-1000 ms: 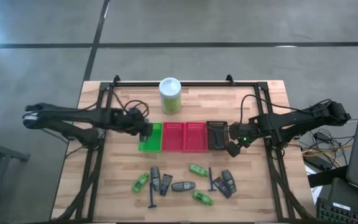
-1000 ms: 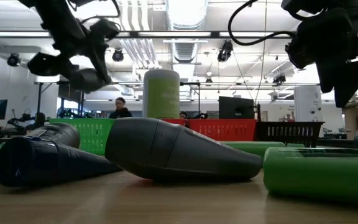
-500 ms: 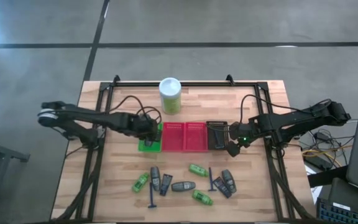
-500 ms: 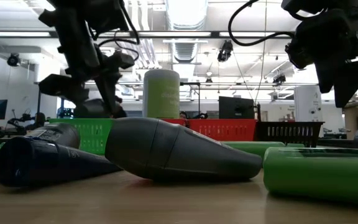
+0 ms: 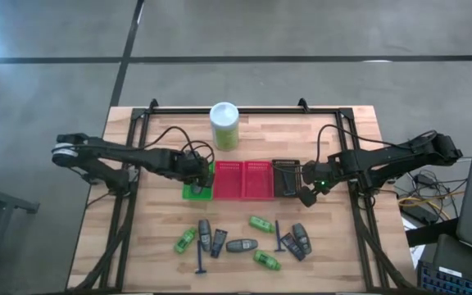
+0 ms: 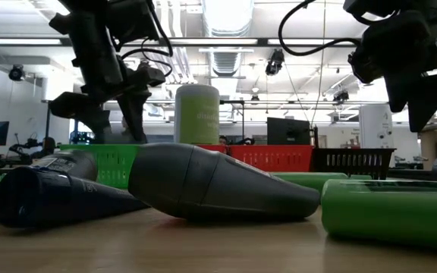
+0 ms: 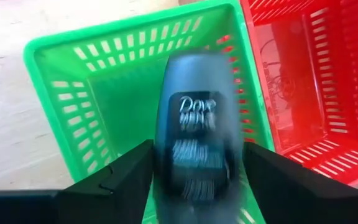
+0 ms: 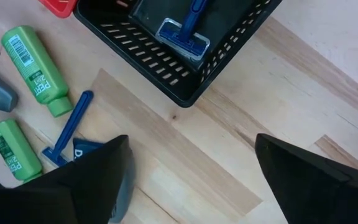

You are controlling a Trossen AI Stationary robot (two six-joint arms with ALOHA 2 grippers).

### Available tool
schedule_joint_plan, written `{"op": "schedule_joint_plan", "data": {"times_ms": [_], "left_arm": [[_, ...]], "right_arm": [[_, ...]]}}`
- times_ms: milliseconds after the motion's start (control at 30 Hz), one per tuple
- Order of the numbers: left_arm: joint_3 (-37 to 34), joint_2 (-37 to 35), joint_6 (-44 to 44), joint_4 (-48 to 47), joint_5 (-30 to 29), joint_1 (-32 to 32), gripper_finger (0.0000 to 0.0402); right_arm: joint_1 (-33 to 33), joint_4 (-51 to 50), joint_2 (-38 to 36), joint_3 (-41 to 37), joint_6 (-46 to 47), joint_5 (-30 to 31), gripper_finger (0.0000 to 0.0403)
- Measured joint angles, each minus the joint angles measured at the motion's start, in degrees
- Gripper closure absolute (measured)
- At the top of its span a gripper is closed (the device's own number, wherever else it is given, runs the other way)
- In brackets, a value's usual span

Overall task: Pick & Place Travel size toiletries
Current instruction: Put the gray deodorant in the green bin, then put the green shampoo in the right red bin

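My left gripper [image 5: 198, 174] points down over the green basket [image 7: 92, 81], fingers apart. A dark grey oval bottle [image 7: 197, 124] shows between them, blurred, above the basket's floor. My right gripper [image 5: 308, 195] hangs open above bare wood, on the near side of the black basket [image 8: 185, 50], with nothing between its fingers. That basket holds a blue T-shaped stick [image 8: 188, 28]. Several more toiletries [image 5: 236, 244], grey bottles, green bottles and blue sticks, lie on the table near its front edge. My left gripper has the grey bottle's two sides [image 7: 166, 149] between its fingers, which come from above, pointing down into the green basket. The bottle is blurred while the fingers and basket are sharp. I cannot tell whether the fingers touch it.
Two red baskets [image 5: 244, 180] stand in a row between the green one and the black one. A tall white-and-green canister [image 5: 224, 125] stands behind them. A black frame [image 5: 129, 164] runs along the table's edges. Bare wood lies between the baskets and the loose toiletries.
My left gripper has come down and toward the table's right, over the green basket, then stopped there. In the low view its fingers now stand farther apart than half a second ago.
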Motion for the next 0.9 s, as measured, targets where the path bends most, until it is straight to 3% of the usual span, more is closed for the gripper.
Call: {"op": "schedule_joint_plan", "data": {"times_ms": [233,467,733,900], "left_arm": [[0.9,-0.7,0.9,-0.8,0.3,-0.1,0.0101],[9.3,-5.2,1.7,-10.8,-1.3,-4.1,0.0097],[13.2,-5.8,1.0,-20.9,0.0,-19.7,0.0096],[10.4,-3.7,-10.1,-21.4,0.9,-29.6,0.0094]], "right_arm": [[0.0,0.0,0.0,0.0,0.0,0.0,0.0049],[0.0,0.0,0.0,0.0,0.0,0.0,0.0065],[0.0,0.1,0.0,0.0,-0.7,-0.1,0.0069],[0.0,0.1,0.0,0.0,-1.5,-0.1,0.0055]]}}
